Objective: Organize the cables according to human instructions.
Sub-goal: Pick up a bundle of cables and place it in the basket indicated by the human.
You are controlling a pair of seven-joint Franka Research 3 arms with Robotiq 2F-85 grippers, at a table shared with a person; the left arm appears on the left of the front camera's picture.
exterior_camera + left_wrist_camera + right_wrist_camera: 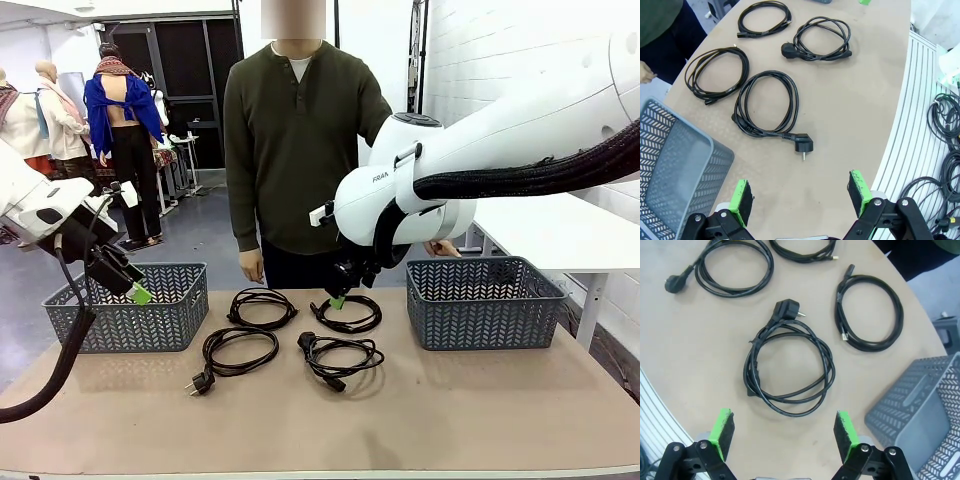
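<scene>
Both pairs of jaws stand wide open, holding nothing. All four cables point(804, 145) lie coiled on the counter point(855, 115) between the two baskets point(485, 318), which look empty; sorting seems not yet begun, with every cable left to place.

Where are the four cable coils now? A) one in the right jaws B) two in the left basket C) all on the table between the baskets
C: far-left cable, far-right cable, near-left cable and near-right cable all lie on the table between left basket and right basket.
</scene>
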